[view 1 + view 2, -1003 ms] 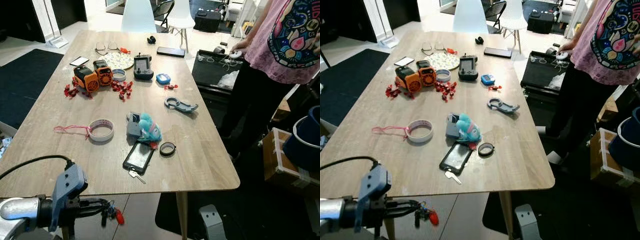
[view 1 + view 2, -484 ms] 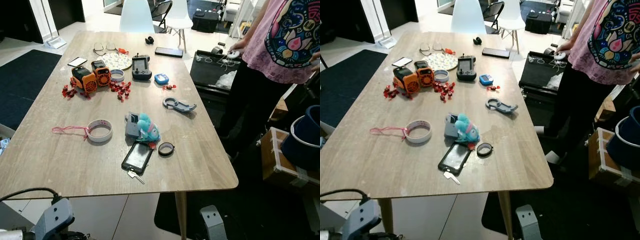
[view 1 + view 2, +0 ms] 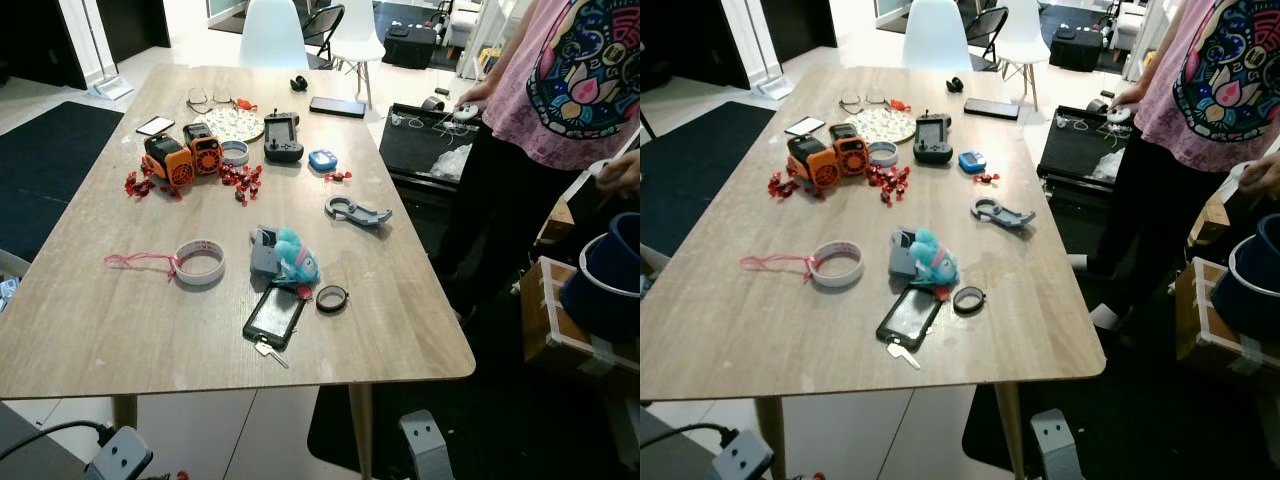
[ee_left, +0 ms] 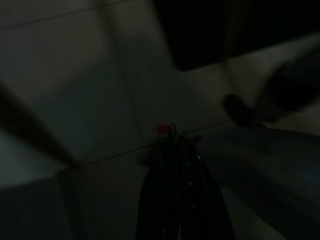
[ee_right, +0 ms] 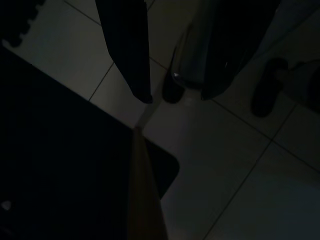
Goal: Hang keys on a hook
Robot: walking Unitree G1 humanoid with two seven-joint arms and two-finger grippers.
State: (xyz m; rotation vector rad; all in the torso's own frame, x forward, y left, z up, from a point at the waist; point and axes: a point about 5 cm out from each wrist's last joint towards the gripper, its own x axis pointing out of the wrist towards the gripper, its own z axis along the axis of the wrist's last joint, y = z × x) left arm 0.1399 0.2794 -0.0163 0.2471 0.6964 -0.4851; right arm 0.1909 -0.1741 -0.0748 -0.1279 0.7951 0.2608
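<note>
1. Wooden table (image 3: 120,320) carries a phone (image 3: 276,316) with a key (image 3: 268,350) beside it, a plush (image 3: 293,256), a tape roll (image 3: 200,262) and orange toys (image 3: 183,153).
2. Left end effector (image 4: 174,131), low over dark floor tiles, has its fingers pressed together on keys with a red tag (image 4: 162,128).
3. Right end effector (image 5: 172,95) hangs spread above the floor.
4. A person (image 3: 560,90) stands beside the table.

Wooden table (image 3: 120,320), blue plush toy (image 3: 296,254), tape roll (image 3: 199,262)
</note>
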